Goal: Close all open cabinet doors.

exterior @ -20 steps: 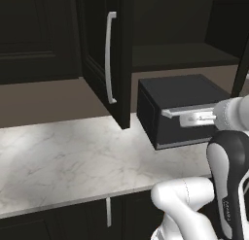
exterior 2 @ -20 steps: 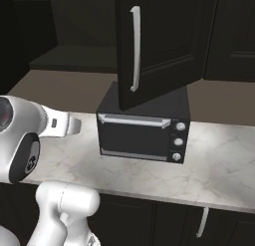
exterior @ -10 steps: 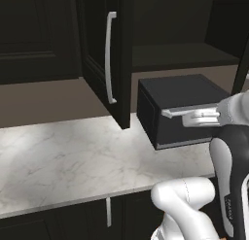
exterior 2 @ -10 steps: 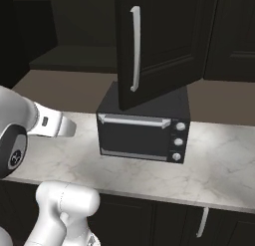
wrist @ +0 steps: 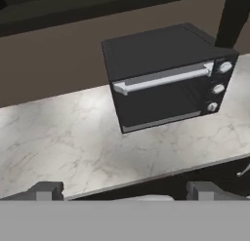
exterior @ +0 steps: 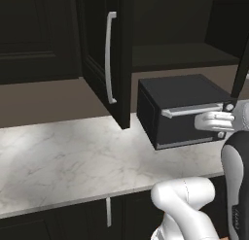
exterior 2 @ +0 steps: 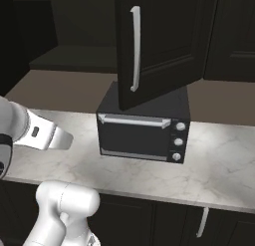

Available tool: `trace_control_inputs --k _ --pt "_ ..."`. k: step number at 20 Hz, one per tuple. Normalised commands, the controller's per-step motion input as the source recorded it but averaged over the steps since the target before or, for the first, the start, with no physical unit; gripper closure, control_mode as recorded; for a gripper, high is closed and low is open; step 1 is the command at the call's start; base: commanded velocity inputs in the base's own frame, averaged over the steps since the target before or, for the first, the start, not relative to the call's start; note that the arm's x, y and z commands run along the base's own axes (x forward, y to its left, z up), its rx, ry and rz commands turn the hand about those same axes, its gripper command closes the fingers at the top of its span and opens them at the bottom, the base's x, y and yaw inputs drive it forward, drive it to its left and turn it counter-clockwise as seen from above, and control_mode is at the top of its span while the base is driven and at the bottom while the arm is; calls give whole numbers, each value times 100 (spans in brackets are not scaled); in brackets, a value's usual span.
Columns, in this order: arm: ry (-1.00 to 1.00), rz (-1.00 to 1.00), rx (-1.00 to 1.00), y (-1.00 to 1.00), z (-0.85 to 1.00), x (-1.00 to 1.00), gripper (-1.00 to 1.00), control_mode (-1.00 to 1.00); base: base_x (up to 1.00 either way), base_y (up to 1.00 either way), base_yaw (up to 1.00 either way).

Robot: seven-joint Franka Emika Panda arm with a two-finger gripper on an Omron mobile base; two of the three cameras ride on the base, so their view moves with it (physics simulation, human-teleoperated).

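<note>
Cabinet doors: one upper cabinet door [exterior: 109, 54] hangs swung out over the marble counter [exterior: 73, 161], its slim silver bar handle [exterior: 111, 57] facing the left base camera; from the right base view the other door [exterior 2: 154, 41] stands open above the toaster oven [exterior 2: 144, 133], so it sits up and ahead of the claw. A second dark door edge [exterior: 241, 64] shows at the far right of the left base view, above the claw. Versus a second ago: doors, oven and counter unchanged, base not moved; the white hand has drifted slightly, the wrist in the right base view sliding a bit lower and further from the oven. Claw [wrist: 124, 192]: fingers spread wide, nothing between them, fingertips [wrist: 46, 190] hovering over the counter's front edge with the toaster oven [wrist: 166, 84] straight ahead, well apart. Open cabinet shelf [exterior: 180, 54] behind the doors looks bare from here, interior dark. Oven door is shut; contents can't be seen.
</note>
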Motion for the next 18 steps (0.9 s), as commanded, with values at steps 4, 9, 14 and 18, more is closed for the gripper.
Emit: trace_control_inputs --k 4,9,14,18 --pt "1 -21 7 -16 5 -29 -100 -100 0 0 0" --pt "10 -15 9 -21 0 -21 -100 -100 0 0 0" --pt "0 -3 17 -28 6 -30 -100 -100 0 0 0" --pt "0 -1 20 -30 9 -26 -100 -100 0 0 0"
